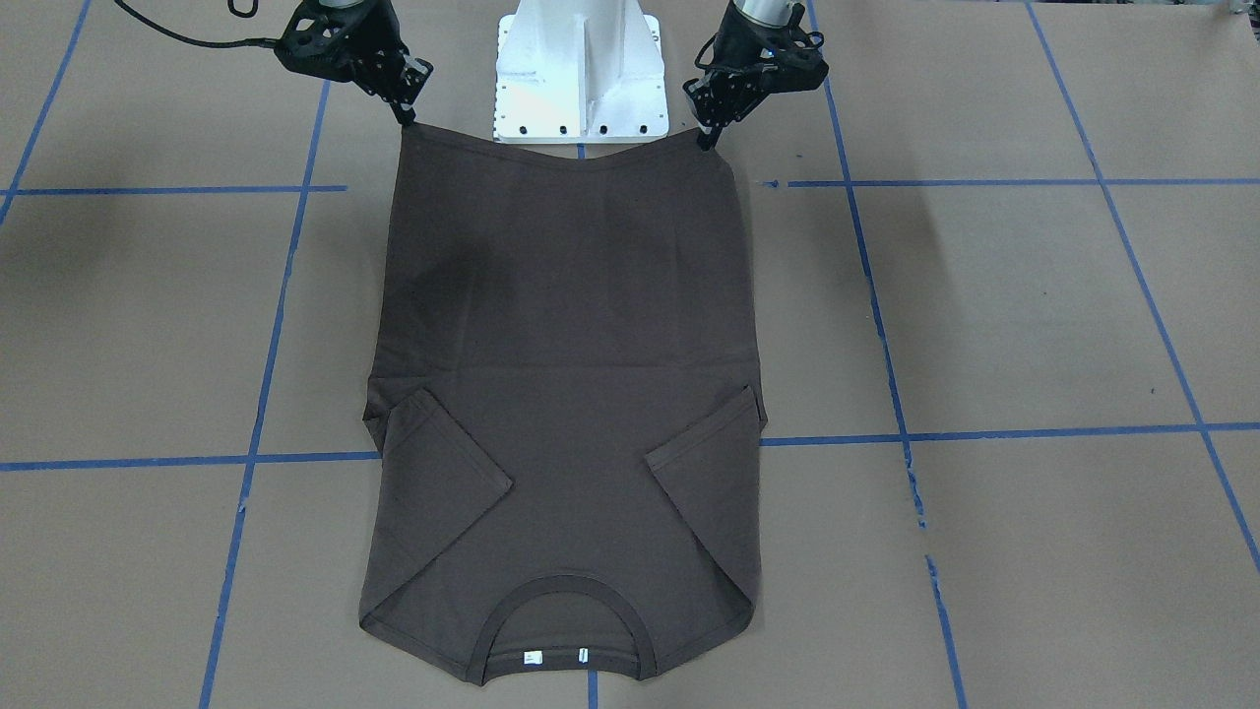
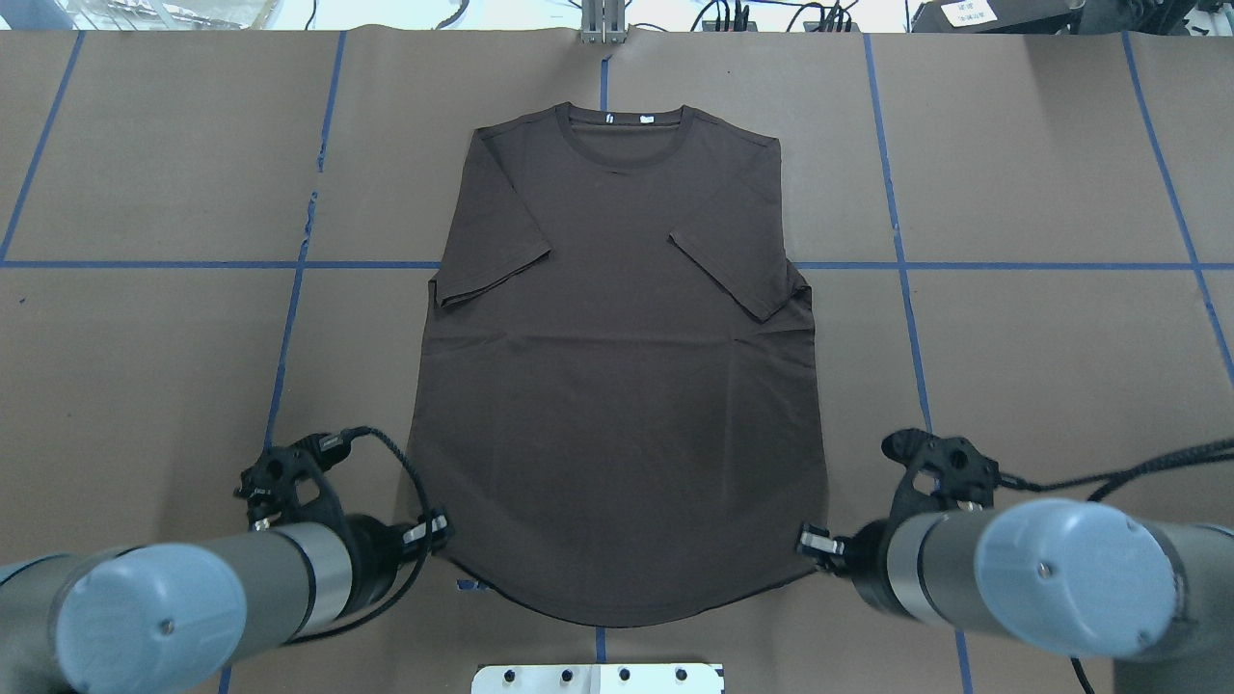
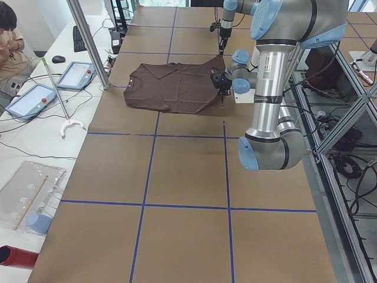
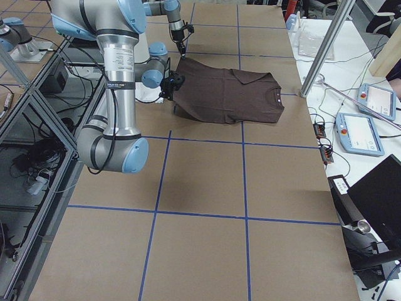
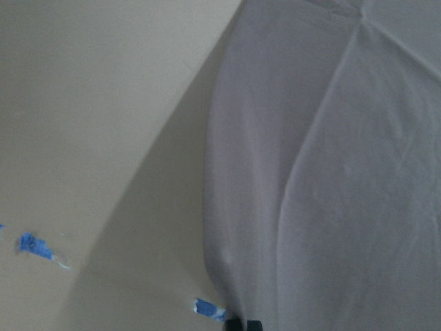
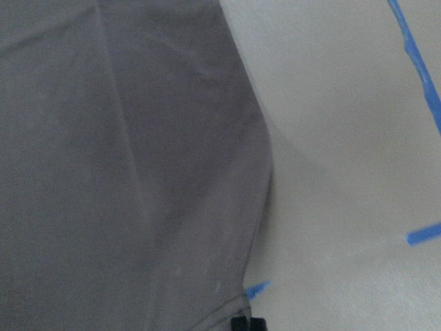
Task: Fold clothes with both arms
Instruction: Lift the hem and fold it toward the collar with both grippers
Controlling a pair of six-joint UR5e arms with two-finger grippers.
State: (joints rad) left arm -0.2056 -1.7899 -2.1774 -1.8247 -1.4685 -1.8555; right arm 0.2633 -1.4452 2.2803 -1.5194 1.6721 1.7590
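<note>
While pinched at its near hem corners by left gripper [image 2: 439,530] and right gripper [image 2: 808,541], carry T-shirt [image 2: 617,386] lengthwise toward far collar [image 2: 625,146]

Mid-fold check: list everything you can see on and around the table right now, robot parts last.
T-shirt: one, dark brown, mid-table, sleeves folded inward, collar away from the robot, hem corners lifted.
table covering: one, brown, marked with a blue tape grid.
pedestal base: one, white, at the shirt's hem end.
tablets: two, grey-blue frames, on the operators' bench.
person: one, partly in view, at that bench.
left arm, right arm: two, silver-grey with light blue caps, either side of the hem.
left gripper, right gripper: two, black, each shut on a hem corner.
</note>
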